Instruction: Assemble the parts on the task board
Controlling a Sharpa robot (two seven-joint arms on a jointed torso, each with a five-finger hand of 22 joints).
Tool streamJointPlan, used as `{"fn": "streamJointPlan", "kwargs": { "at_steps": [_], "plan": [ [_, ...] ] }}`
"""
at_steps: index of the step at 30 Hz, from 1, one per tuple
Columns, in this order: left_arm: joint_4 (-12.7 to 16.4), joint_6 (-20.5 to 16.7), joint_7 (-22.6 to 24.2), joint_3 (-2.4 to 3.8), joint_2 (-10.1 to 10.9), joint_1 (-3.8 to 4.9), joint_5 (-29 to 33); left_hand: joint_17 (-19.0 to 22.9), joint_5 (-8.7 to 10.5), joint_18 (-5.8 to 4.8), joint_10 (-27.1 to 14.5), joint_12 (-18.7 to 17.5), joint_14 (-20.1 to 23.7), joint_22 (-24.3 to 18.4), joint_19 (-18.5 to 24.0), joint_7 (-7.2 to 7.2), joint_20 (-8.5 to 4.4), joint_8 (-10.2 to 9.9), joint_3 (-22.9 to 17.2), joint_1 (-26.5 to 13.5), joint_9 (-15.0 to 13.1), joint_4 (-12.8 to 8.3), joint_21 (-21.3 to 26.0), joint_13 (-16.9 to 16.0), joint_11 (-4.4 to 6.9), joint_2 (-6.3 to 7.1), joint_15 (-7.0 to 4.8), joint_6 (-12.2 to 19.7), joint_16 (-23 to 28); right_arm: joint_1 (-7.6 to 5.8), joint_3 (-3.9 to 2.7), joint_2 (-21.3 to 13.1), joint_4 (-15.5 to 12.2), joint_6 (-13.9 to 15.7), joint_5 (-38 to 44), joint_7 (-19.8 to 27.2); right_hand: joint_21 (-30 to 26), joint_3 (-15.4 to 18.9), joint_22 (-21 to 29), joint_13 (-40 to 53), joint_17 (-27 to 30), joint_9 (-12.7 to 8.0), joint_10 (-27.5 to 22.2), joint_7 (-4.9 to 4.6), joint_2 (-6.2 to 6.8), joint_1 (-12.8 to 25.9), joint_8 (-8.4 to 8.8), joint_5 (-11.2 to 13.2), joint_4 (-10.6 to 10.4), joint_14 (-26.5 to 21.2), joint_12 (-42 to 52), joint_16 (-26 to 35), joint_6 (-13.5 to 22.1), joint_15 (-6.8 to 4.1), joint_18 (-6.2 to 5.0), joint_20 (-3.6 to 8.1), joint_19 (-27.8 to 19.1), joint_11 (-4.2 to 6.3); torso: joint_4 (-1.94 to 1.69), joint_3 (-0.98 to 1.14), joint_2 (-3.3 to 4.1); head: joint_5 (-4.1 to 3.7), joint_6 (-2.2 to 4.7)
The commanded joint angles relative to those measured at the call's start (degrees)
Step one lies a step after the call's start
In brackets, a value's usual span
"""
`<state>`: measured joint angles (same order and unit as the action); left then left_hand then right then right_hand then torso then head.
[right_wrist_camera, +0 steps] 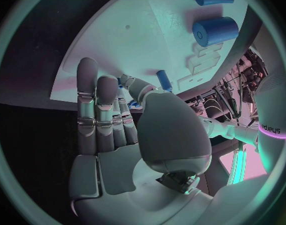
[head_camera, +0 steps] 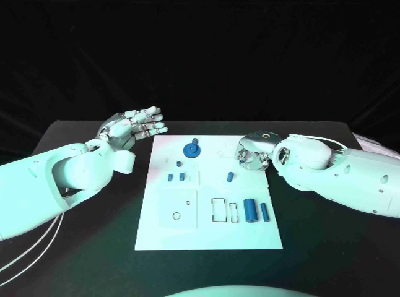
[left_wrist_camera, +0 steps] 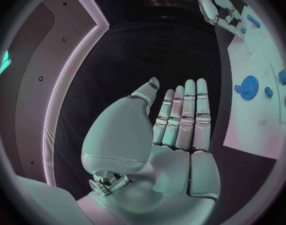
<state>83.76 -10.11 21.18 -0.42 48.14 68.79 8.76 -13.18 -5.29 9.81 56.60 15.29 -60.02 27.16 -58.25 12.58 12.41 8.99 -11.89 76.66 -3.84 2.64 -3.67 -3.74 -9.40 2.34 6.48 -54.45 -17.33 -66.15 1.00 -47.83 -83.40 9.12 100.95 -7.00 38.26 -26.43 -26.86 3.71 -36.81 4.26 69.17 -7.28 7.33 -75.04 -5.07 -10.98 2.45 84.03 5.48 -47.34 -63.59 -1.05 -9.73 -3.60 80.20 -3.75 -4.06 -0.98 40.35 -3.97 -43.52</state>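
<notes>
Left robot hand point(head_camera: 131, 128), upper left of the frame, fingers straight and apart, holds nothing. Right robot hand point(head_camera: 254, 153), upper right over the task board point(head_camera: 209, 235), has a small blue part at its fingertips. The smooth blue plastic gear point(head_camera: 191, 150), cylinder point(head_camera: 251, 209) and pegs lie mostly loose: assembly barely begun.

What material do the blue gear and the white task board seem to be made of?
Blue gear: likely plastic, matte; its colour is uniform and shows no metallic glint. Task board: probably a rigid white plastic or coated plate, smooth with a slight sheen; the exact material cannot be told.
</notes>
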Motion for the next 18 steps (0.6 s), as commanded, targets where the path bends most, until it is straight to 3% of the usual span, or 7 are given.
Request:
{"fn": "streamJointPlan", "kwargs": {
  "at_steps": [1, 10, 18],
  "plan": [
    [0.3, 1.51, 0.23, 0.03, -0.04, 0.0, -0.41, 0.11, -0.32, 0.7, -0.38, -0.27, -0.59, -0.31, 0.2, 0.13, 0.13, 0.24, 0.35, 0.54, 0.05, -0.05, 0.03, 0.04, 0.04, -0.12, -0.12, 0.4, 0.38, 0.68, 0.28, 0.32, 0.14, -2.37, 2.44, -0.38, 2.55, -0.6, -2.63, 0.11, -2.37, 0.18, 0.88, 0.09, -0.67, -0.35, -0.07, 0.28, 0.1, 2.01, 0.06, -2.33, -0.85, -0.14, 0.48, -0.22, 0.02, 0.21, -0.09, -0.06, 0.04, -0.03, -0.1],
    [0.24, 1.2, -0.47, 0.02, -0.1, 0.0, -1.84, 0.2, -0.34, 0.73, -0.15, -0.15, -1.23, -1.0, -0.11, 0.21, 0.07, 0.41, 0.42, 1.04, 0.04, -0.34, -0.09, 0.0, 0.05, -0.22, -0.2, 0.29, 0.78, 1.21, 0.28, 0.65, 0.11, -1.81, 5.08, -1.29, 12.04, -2.9, -12.74, 0.4, -9.88, 0.94, 4.07, 0.86, -2.71, -2.23, -1.28, 4.25, 1.47, 2.48, 0.72, -9.69, -3.91, -0.94, 1.55, -0.08, 0.94, 1.14, -0.09, -0.06, -0.02, 0.04, -0.3],
    [0.22, 1.24, -0.63, 0.02, -0.12, 0.0, -3.49, 0.25, -0.34, 0.73, -0.08, -0.11, -1.45, -1.3, -0.26, 0.24, 0.03, 0.48, 0.48, 1.26, 0.04, -0.51, -0.12, 0.0, 0.06, -0.17, -0.23, 0.25, 0.97, 1.43, 0.26, 0.39, -0.55, 2.21, 6.98, -1.98, 15.78, -5.88, -16.22, 0.41, -11.57, 1.31, 5.2, 0.78, -3.37, -2.58, -1.21, 7.52, 2.71, 1.72, 0.05, -11.97, -4.3, -0.86, 1.76, -0.13, -0.25, 1.15, -0.02, -0.02, -0.04, 0.05, -0.36]
  ]
}}
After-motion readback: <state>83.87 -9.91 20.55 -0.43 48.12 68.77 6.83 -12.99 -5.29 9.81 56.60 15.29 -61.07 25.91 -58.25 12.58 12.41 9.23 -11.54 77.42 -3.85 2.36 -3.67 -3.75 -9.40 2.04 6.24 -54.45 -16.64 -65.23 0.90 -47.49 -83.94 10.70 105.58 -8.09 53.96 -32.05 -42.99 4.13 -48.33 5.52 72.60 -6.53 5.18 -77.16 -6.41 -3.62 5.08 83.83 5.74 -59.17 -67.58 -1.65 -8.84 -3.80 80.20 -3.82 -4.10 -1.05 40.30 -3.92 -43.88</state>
